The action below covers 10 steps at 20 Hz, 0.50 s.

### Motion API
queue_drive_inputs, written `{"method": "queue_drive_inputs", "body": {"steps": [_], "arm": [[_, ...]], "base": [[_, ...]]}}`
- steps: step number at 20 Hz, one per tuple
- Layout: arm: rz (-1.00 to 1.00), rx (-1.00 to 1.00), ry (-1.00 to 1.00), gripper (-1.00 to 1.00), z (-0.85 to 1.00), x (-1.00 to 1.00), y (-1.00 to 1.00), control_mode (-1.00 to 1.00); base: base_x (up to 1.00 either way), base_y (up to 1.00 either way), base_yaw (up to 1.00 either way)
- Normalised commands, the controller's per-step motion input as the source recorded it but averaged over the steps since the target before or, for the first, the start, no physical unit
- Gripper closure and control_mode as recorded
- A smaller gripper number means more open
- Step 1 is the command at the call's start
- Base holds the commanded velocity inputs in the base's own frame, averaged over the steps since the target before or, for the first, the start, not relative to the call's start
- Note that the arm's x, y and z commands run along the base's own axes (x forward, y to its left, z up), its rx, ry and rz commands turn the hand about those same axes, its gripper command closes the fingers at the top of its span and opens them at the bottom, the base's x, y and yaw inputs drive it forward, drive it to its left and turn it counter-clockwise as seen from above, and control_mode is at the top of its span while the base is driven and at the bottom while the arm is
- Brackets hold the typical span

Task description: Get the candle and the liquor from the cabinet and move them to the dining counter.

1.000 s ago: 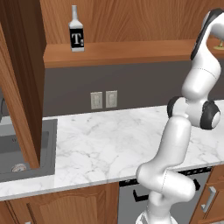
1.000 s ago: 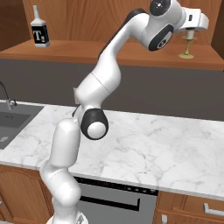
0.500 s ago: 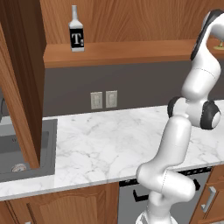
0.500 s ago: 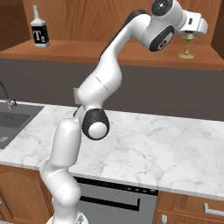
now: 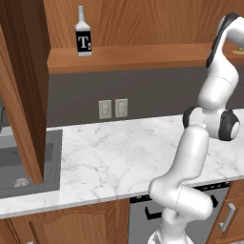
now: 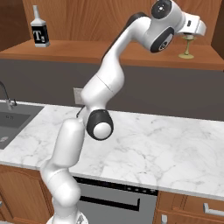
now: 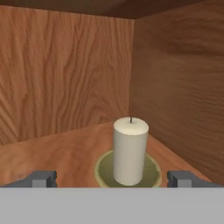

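On the left, the liquor [image 5: 83,38] is standing upright on the floor of the open cabinet [image 5: 124,57], well apart from me. Below it, the marble worktop [image 5: 124,157] is lying beside the sink [image 5: 24,164]. To the right, I am holding my gripper [image 7: 112,178] wide open, my fingertips [image 7: 41,178] flanking the candle [image 7: 130,151] without touching it, near the cabinet's right corner.
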Motion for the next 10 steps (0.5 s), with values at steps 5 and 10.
{"method": "queue_drive_inputs", "body": {"steps": [5, 10], "arm": [[0.00, 0.03, 0.00, -1.00, 0.07, 0.10, -0.01, -1.00], [0.00, 0.00, 0.00, -1.00, 0.00, 0.10, 0.00, -1.00]], "base": [[0.00, 0.00, 0.00], [0.00, 0.00, 0.00]]}}
